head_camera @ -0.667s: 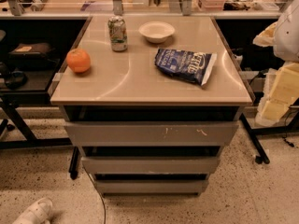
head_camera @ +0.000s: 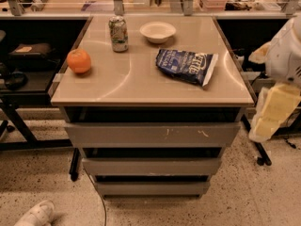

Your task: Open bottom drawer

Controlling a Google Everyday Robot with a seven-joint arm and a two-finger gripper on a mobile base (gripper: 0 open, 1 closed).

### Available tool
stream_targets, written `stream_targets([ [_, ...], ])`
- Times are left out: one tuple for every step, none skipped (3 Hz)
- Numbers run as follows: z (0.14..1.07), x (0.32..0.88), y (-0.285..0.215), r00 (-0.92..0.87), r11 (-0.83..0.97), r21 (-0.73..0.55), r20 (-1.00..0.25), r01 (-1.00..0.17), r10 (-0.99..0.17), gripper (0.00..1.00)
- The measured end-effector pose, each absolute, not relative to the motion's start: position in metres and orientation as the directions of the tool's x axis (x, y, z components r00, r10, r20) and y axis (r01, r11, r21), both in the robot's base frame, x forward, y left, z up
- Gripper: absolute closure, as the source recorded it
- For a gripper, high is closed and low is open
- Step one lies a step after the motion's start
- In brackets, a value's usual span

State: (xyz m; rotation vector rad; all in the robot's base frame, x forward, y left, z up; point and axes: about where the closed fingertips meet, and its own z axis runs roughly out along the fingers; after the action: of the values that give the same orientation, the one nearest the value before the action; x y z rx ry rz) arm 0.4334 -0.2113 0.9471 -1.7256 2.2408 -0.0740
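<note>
Camera view: bent arm [head_camera: 286, 51] at right, end effector [head_camera: 273, 112] seemingly hanging clear of the drawer [head_camera: 151, 188], grip unreadable.

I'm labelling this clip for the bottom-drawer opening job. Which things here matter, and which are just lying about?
For the job:
bottom drawer, the narrowest front
gripper, at the right, apart from the drawers

Lying about:
orange
can
bowl
chip bag
top drawer
middle drawer

Warm overhead light; curved glare on the table [head_camera: 141, 84]; dark shadow beneath; the pincer [head_camera: 274, 113] at the right edge is brightly lit.
</note>
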Motion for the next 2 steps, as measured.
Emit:
stream_targets([
  [0.886,0.417,-0.201,-0.203,0.254,-0.184,-0.258,-0.95,-0.945,0.0],
  [0.812,0.399,-0.198,-0.192,0.246,-0.13,-0.329,-0.96,-0.924,0.0],
])
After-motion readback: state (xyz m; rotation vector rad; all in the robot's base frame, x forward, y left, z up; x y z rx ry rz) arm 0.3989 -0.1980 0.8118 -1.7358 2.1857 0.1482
